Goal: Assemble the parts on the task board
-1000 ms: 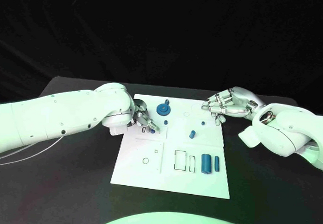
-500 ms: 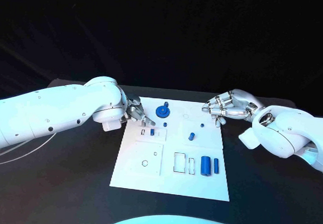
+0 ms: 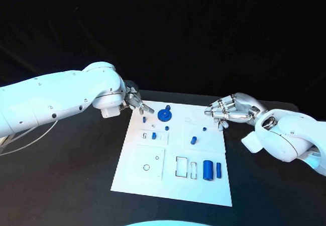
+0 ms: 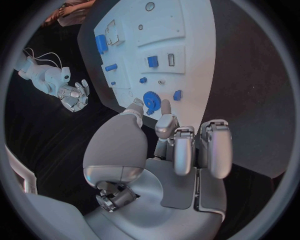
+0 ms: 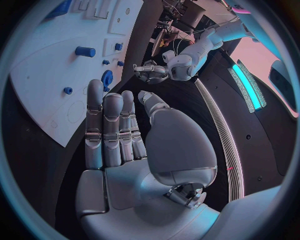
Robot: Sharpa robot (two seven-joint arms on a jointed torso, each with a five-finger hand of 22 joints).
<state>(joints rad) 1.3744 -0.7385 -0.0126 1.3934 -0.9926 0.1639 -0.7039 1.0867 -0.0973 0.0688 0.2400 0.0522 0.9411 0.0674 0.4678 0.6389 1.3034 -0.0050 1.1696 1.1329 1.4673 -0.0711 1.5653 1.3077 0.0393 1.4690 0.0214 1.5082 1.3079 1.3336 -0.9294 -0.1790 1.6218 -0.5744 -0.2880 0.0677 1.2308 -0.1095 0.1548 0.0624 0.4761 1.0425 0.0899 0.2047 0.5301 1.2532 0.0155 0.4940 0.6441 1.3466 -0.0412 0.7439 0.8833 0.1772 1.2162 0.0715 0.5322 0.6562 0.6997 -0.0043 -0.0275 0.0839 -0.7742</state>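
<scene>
**Q:** What did the figure show, taken from largest to smallest?

**A:** A black table (image 3: 72,189) carried the white task board (image 3: 171,178) at its middle. The left hand (image 3: 133,101) hovered over the board's far left corner, its fingers apart and holding nothing. The right hand (image 3: 228,111) hung at the board's far right corner, fingers extended side by side, likewise holding nothing.

**Q:** And where did the parts lie?

**A:** A round blue knob (image 3: 164,113) stood near the far edge, just beside the left hand's fingertips (image 3: 141,109) but apart from them. Two blue cylinders, one thick (image 3: 206,170) and one thin (image 3: 219,169), lay side by side toward the near right, next to two rectangular slots (image 3: 182,166). A short blue peg (image 3: 193,140) stood upright at the centre right. A small blue block (image 3: 153,135) sat in a recess on the left. Three small blue studs (image 3: 167,128) were scattered near the knob.
</scene>
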